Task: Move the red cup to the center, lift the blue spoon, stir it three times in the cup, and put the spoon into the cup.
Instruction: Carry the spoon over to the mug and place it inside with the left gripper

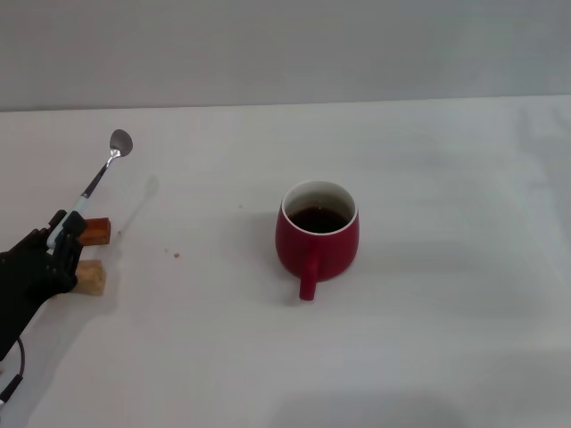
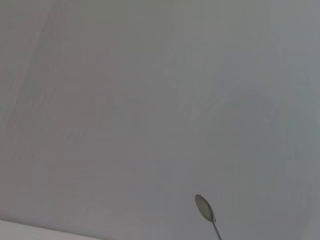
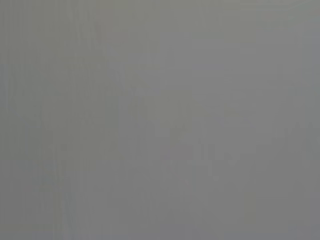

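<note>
Blue spoon (image 1: 100,176) held off the table (image 1: 428,357) at the far left, pinched by its pale handle in the left pincer (image 1: 64,234), metal bowl pointing up and away toward the far side. Long axis slanted from the near-left grip to the far-right tip, bowl end well clear of the surface. In the left wrist view, only the spoon's bowl (image 2: 204,207) and a bit of neck visible against a plain grey background.

Red cup (image 1: 318,237) upright near the middle of the table, well apart from the spoon and to its right, handle turned toward the near side, dark liquid inside below the white rim. Seemingly already at the center, so the coming move likely a carry to the right, followed by tipping the spoon bowl-down over the cup's opening. Left arm clearly the nearer one; right pincer out of sight in every view, its wrist camera giving only flat grey.

Two small wooden blocks just beside the left pincer: a reddish-brown block (image 1: 96,230) and a tan block (image 1: 90,277) nearer the robot, both under or against the gripping fingers. A tiny crumb (image 1: 177,255) on the table between blocks and cup. Nothing tall between spoon and cup; path open across bare table. Main risk, as a judgement: clipping the rim while turning the spoon downward.
</note>
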Tool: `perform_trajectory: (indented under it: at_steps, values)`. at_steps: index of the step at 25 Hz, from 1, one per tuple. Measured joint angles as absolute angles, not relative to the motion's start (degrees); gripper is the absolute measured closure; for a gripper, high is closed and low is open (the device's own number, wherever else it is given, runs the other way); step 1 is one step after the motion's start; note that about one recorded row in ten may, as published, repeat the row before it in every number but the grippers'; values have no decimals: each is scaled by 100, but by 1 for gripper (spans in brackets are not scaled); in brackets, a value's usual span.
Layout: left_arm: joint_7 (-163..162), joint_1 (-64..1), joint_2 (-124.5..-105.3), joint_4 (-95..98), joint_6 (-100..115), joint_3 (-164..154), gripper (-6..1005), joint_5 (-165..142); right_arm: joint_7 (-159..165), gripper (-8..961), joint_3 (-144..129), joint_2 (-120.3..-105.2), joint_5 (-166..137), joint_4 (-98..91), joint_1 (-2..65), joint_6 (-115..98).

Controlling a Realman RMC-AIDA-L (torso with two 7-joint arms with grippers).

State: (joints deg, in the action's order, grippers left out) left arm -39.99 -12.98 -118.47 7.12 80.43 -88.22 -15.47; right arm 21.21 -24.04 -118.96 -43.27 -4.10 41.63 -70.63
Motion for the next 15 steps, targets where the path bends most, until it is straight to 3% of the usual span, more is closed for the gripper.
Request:
perform_trajectory:
  at_steps: [15]
  values:
    - [-3999,-1305,-11858,730,8052,-8815,854,-1538,2088,446,-2444,-11893,-4308,-530,4283,-7059]
